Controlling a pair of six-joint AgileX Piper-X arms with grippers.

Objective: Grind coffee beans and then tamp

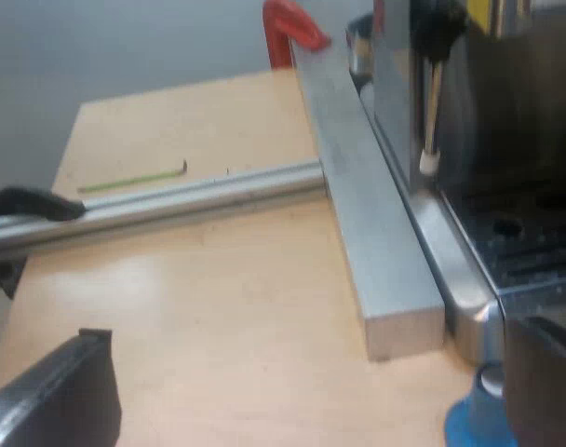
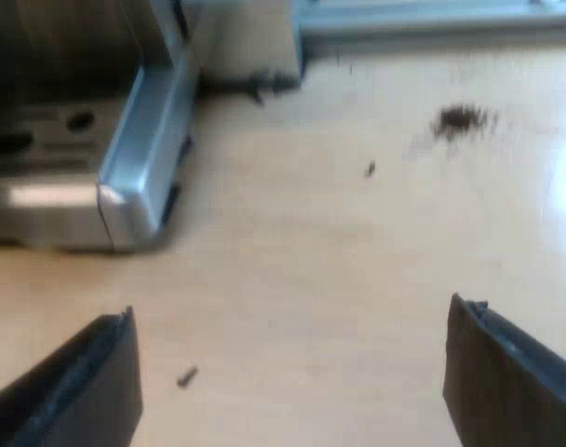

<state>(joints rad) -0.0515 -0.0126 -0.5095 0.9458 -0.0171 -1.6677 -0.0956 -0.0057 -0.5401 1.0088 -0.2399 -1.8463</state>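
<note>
No writing that can be read anywhere, no brand or number legible on the espresso machine [image 1: 506,121], a yellow patch [image 1: 500,11] at its top too cut off to make out, no lettering on the surface [image 1: 218,307]

Ahead of the left gripper [image 1: 318,331], a broad stretch of bare light wooden tabletop [image 1: 199,279] was left free until, at twelve o'clock, it was barred by a long grey metal rail [image 1: 171,200] laid across. From one to two o'clock passage was closed by a thick square-ended aluminium bar [image 1: 376,251] set against the steel espresso machine [image 1: 506,140], whose thin steam wand [image 1: 432,112] was hung over the slotted drip tray [image 1: 534,251]. A round blue tamper [image 1: 474,424] was found at four o'clock, just beside a finger [image 1: 544,382]. Before the right gripper [image 2: 290,307], open wood was seen from eleven to two o'clock. The machine's silver tray corner [image 2: 139,158] was met at ten o'clock, and a small scatter of brown coffee grounds [image 2: 462,119] at one o'clock.
</note>
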